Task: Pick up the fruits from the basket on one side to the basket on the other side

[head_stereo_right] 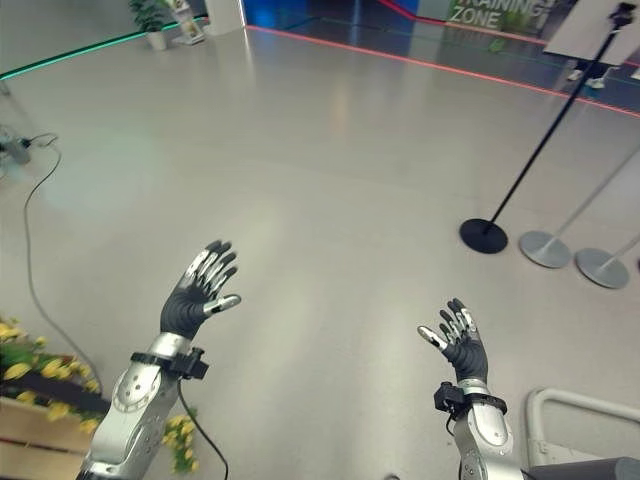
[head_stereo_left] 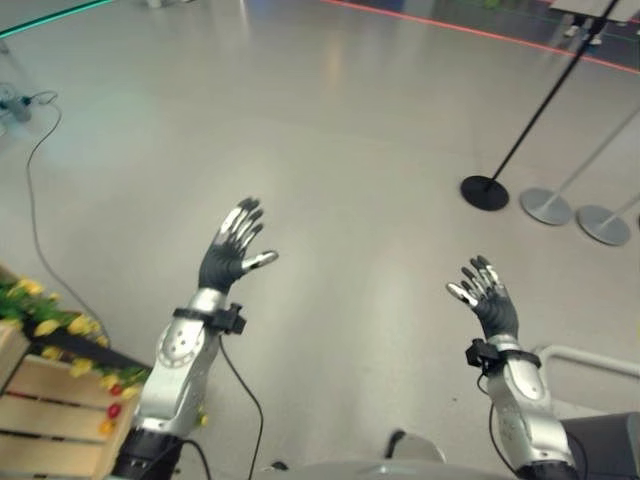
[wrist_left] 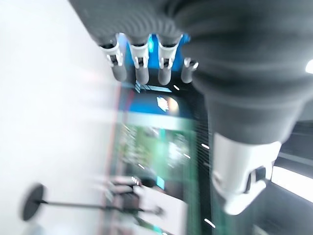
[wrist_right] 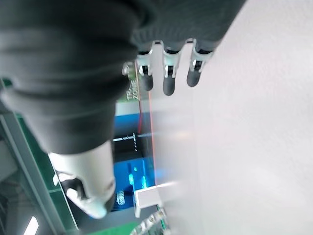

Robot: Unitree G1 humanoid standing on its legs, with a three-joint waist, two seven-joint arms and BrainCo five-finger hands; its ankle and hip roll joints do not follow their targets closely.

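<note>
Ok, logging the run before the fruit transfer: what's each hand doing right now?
Left hand: open, fingers spread, raised over the floor, holding nothing.
Right hand: open, fingers relaxed, raised, holding nothing.

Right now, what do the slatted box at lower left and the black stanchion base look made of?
The pale slatted crate looks like unfinished light wood: flat boards with gaps between them, matte, with yellow flowers on top. The round black stanchion base looks like painted metal or hard plastic: thin flat disc with a slim rigid pole. I can't tell which from here.
</note>
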